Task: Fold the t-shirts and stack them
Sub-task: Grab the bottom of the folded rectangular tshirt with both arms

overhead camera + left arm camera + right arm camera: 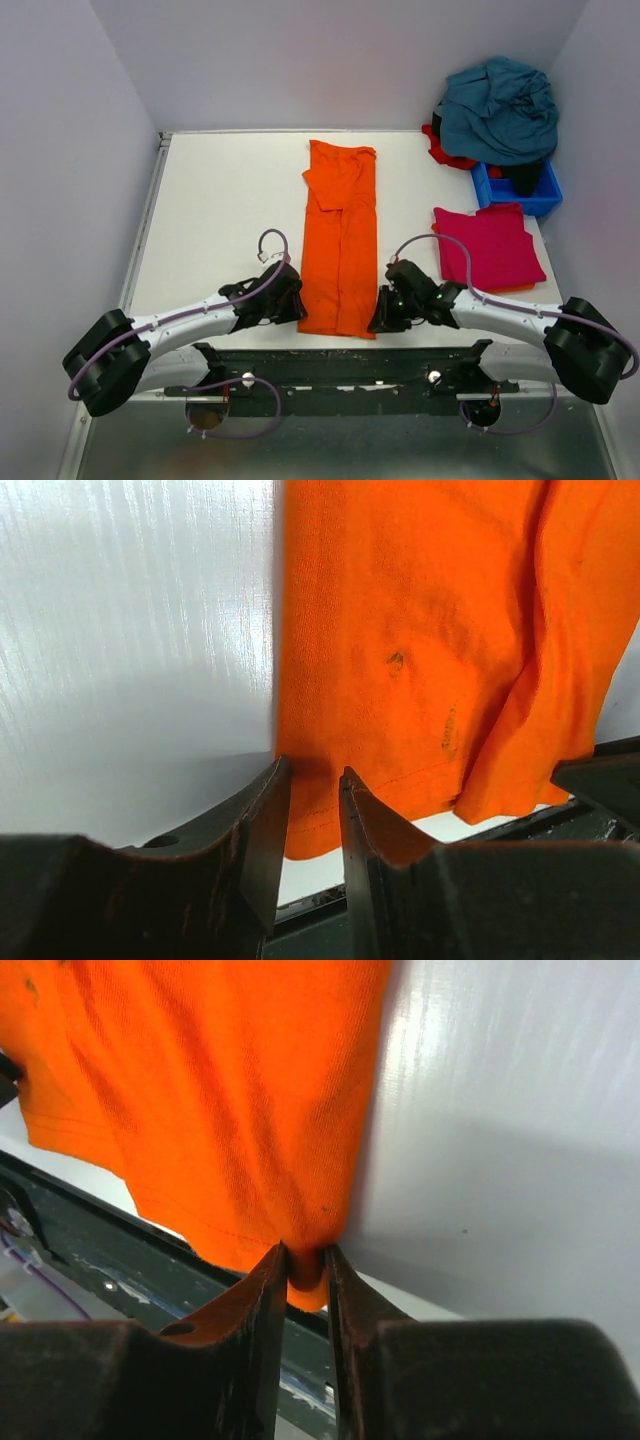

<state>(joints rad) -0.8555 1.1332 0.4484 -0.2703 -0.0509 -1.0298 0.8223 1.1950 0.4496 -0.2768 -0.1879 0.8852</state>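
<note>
Centre: long shirt (340,240); right: folded shirt (488,247); behind it: bin (520,208).

Overhead, wrist close-ups, shared orange t-shirt (340,250)

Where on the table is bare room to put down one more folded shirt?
The widest bare patch lies between the orange t-shirt and the left edge of the table. A narrower strip runs between it and the magenta t-shirt. The far right corner is crowded: blue bin, teal t-shirt, red t-shirt.
</note>
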